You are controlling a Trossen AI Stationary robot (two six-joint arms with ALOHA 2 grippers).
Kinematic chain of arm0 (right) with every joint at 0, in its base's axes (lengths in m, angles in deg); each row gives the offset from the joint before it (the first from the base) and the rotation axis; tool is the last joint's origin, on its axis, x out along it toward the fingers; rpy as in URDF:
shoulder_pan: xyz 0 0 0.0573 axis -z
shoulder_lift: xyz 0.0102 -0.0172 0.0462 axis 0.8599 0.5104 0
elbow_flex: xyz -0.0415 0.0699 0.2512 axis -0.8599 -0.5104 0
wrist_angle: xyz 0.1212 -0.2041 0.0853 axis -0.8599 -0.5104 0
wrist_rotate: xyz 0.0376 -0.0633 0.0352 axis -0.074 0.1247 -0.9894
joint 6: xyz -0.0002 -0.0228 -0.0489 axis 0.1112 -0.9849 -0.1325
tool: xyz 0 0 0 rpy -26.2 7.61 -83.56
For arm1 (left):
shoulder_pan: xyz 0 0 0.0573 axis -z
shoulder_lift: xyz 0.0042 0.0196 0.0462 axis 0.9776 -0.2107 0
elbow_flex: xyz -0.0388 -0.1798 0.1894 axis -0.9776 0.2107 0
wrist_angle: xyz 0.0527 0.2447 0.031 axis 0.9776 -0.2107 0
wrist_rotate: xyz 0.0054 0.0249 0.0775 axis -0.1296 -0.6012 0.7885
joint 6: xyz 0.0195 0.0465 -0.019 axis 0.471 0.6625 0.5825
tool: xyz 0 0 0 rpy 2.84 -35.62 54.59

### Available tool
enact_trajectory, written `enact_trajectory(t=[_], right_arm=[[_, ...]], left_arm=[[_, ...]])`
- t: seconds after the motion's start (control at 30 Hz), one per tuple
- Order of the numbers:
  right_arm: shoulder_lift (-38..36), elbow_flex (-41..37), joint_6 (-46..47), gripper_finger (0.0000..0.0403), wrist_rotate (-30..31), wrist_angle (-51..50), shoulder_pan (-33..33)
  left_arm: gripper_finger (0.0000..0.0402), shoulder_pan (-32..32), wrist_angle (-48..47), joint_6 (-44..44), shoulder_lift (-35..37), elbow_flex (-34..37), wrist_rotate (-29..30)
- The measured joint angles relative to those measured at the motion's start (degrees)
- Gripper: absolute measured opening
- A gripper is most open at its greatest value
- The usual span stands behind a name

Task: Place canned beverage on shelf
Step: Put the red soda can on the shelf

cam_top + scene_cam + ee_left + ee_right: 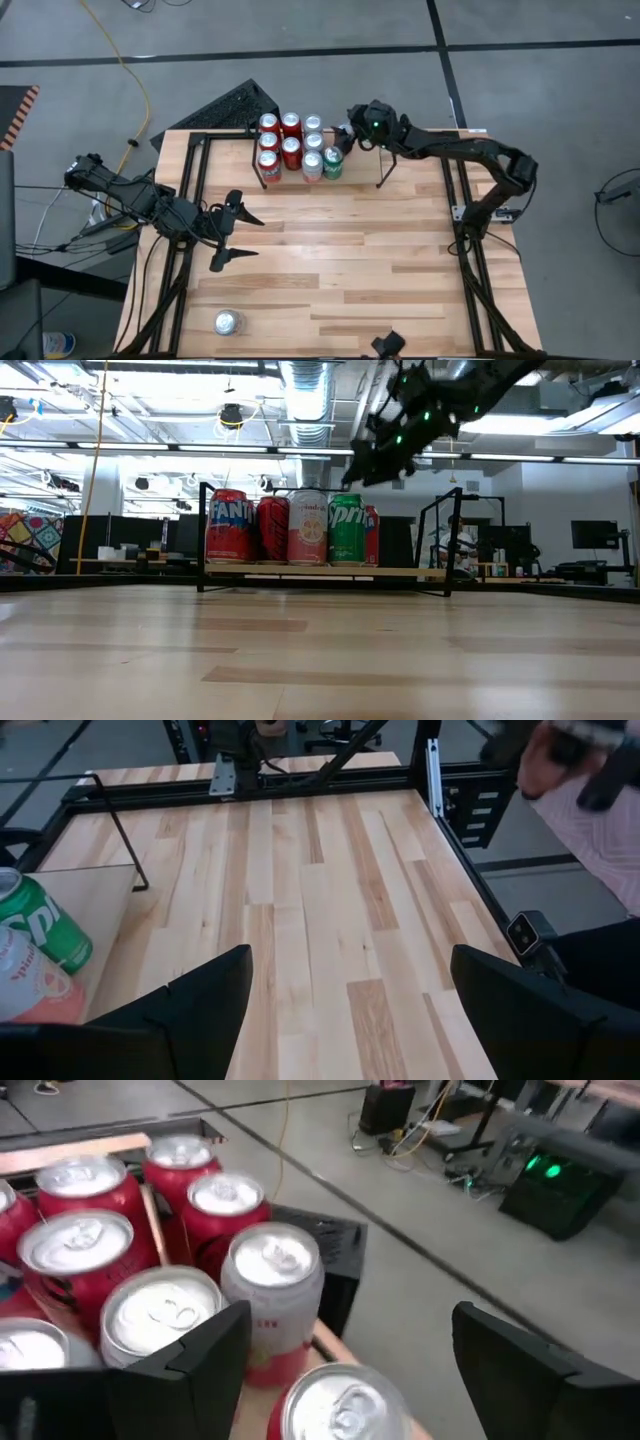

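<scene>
While cans [292, 150] fill the shelf [384, 172], one can [227, 322] stands apart.

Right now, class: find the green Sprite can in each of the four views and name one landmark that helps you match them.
High view: green Sprite can at the right end of the cans' front row on the shelf.
Low view: green Sprite can, fourth from the left.
Left wrist view: at the picture's left edge, beside a pink can.
Right wrist view: cannot tell; no green can side shows.
Shared landmark: the pink can next to it.
</scene>
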Motion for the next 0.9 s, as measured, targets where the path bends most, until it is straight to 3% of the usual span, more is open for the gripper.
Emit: enact_trajectory(t=[0.1, 0.2, 0.4, 0.9], right_arm=[[-4.32, 1.54, -1.64, 0.029, 3.97, -5.5, -0.95], [-8.49, 2.1, -1.79, 0.0233, 5.71, -13.08, -1.03], [-10.29, 1.95, 2.48, 0.0028, 5.61, -27.41, -1.91], [0.37, 1.97, 2.97, 0.0001, 5.52, -24.83, -6.21]], left_arm=[[0.0325, 0.0, 0.05, -0.13, 0.0, 0.0, 0.03], [0.0325, -0.01, 0.27, -0.22, 0.0, 0.0, 0.08], [0.0325, 0.0, 1.32, -0.6, 0.0, 0.0, 0.4], [0.0325, 0.0, 0.95, -3.8, 0.0, 0.0, -0.1]])
